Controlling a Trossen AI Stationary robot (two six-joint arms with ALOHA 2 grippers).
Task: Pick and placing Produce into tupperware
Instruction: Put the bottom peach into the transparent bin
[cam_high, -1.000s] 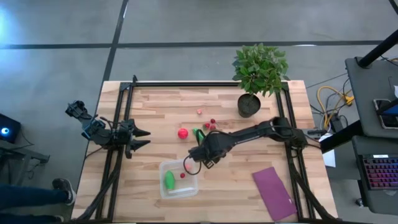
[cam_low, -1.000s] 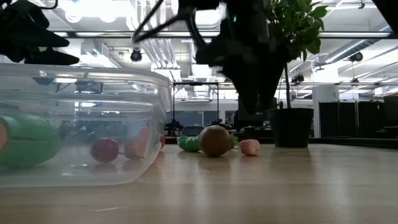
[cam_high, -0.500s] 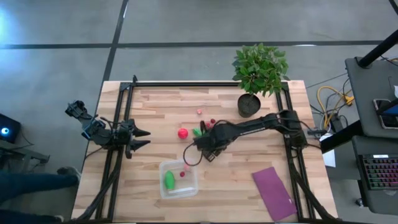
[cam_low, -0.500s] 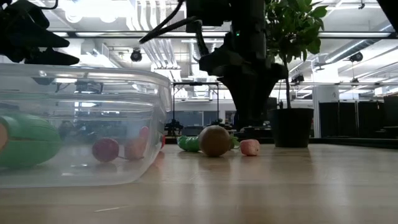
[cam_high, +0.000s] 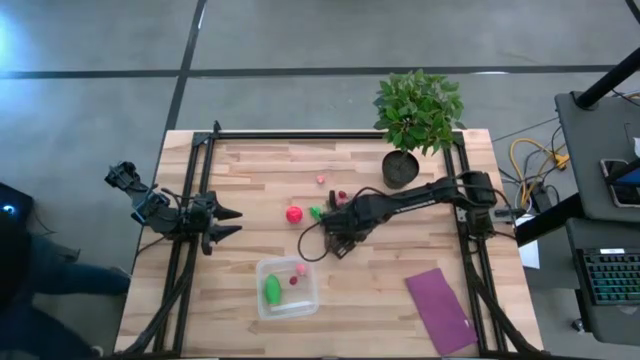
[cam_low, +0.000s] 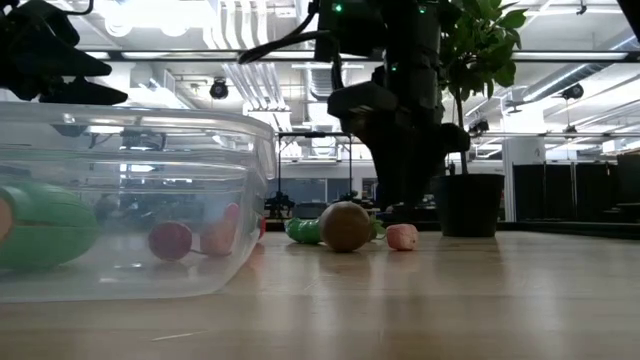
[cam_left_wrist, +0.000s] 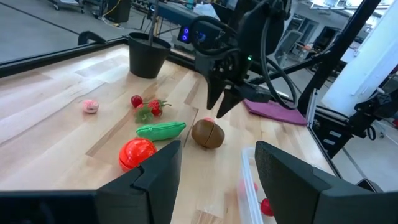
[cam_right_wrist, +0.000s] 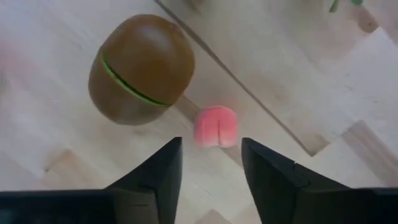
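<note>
The clear tupperware (cam_high: 288, 287) near the table's front holds a green piece (cam_high: 272, 289) and small red bits (cam_low: 170, 240). At the table's middle lie a red ball (cam_left_wrist: 137, 154), a green oblong piece (cam_left_wrist: 161, 129), a brown oval (cam_right_wrist: 141, 68) and a small pink piece (cam_right_wrist: 215, 126). My right gripper (cam_right_wrist: 211, 180) hangs open, pointing down, just above the pink piece beside the brown oval and touching neither. My left gripper (cam_high: 234, 222) waits open at the table's left edge.
A potted plant (cam_high: 415, 115) stands at the far right, its black pot (cam_left_wrist: 149, 55) behind the produce. A flat purple cloth (cam_high: 438, 310) lies near the front right corner. More small red and pink bits (cam_high: 342, 195) lie toward the far side.
My right gripper has hardly moved across the table. It has sunk and tipped to point straight down, and now stands over the pink piece and the brown oval. The produce has not moved.
</note>
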